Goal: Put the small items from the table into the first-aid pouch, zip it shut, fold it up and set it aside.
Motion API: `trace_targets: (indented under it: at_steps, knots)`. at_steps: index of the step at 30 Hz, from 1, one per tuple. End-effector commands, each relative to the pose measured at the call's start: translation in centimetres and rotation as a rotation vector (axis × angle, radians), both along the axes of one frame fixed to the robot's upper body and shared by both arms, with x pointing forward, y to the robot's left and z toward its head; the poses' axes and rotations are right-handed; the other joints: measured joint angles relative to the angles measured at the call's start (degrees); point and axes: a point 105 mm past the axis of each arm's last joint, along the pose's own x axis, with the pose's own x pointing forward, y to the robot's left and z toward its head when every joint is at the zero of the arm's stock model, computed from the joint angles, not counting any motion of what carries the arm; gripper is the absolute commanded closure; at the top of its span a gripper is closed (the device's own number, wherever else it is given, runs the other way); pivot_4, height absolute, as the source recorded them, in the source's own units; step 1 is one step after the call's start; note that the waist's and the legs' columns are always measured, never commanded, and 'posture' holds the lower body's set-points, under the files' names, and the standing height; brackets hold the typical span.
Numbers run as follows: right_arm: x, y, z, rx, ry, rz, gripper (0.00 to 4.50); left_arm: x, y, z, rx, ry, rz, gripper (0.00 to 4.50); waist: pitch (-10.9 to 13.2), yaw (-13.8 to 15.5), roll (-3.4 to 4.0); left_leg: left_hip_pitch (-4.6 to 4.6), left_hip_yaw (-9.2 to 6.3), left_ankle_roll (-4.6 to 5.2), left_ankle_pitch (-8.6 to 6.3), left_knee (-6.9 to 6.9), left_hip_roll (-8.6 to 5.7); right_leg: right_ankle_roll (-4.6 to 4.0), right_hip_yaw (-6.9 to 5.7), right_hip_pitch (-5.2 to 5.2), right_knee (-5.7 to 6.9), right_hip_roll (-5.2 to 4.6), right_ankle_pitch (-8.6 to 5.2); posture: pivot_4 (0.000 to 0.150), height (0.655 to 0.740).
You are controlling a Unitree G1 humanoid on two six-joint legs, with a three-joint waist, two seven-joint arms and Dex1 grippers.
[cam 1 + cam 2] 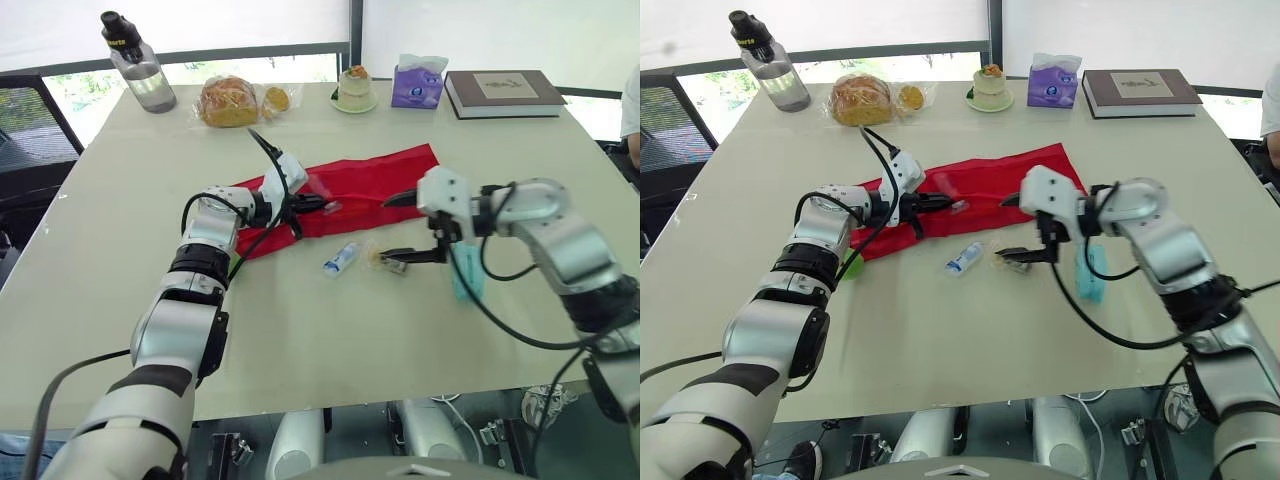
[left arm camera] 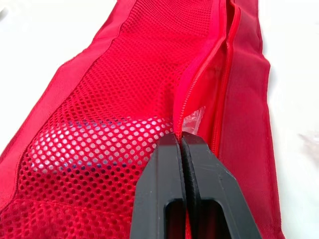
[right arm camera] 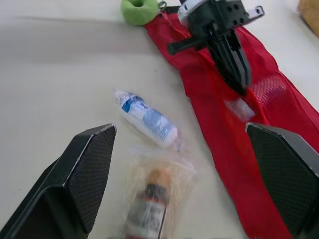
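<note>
The red first-aid pouch [image 1: 360, 180] lies unrolled across the middle of the table, its mesh pocket and zipper [image 2: 219, 74] showing. My left gripper [image 1: 316, 204] is shut on the pouch's fabric edge beside the zipper [image 2: 182, 142]; a small clear packet [image 3: 239, 107] lies at its tip. My right gripper [image 1: 402, 228] is open and hovers over the right-hand one of two loose items. These are a blue and white wrapped roll [image 1: 342, 258] and a small bottle in a clear bag [image 3: 148, 209]. A teal packet [image 1: 466, 276] lies under my right forearm.
Along the far edge stand a water bottle [image 1: 140, 68], bagged bread [image 1: 230, 101], a small cake on a plate [image 1: 355, 88], a purple tissue pack [image 1: 418, 84] and a book [image 1: 503, 92]. A green ball [image 3: 139, 10] sits by the pouch's left end.
</note>
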Motion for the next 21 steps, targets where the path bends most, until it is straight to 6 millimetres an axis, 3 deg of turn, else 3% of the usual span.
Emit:
trace_targets:
  at_steps: [1,8,17,21]
  knots:
    - [0.8,1.4,-0.4,-0.1,-0.083,0.023,0.07,0.2,-0.2,1.2,-0.003,-0.048,-0.011,4.5,0.0,0.0,0.0,0.01,0.01,0.0,0.0,0.01,0.0,0.0,-0.01,0.01,0.02,-0.01,0.0,0.15,0.74]
    - [1.3,4.0,-1.6,-0.264,-0.166,0.134,0.07,0.1,-0.5,0.9,-0.007,-0.052,-0.018,4.5,0.0,0.0,0.01,0.0,-0.01,0.0,0.0,0.03,-0.01,0.0,-0.03,0.0,0.03,-0.02,0.0,0.15,0.74]
    - [2.4,5.9,-3.1,-0.33,-0.184,0.172,0.07,0.1,-0.6,0.6,-0.012,-0.053,-0.015,4.5,0.0,-0.1,0.02,0.02,-0.04,0.0,0.0,0.03,-0.01,-0.01,-0.06,0.0,0.09,-0.02,0.01,0.15,0.74]
    - [2.8,5.6,-4.7,-0.364,-0.165,0.158,0.07,0.2,-0.3,1.0,-0.023,-0.058,-0.003,4.5,0.0,-0.1,0.02,0.03,-0.06,0.0,0.0,0.02,-0.01,-0.01,-0.08,0.0,0.11,-0.02,0.01,0.15,0.74]
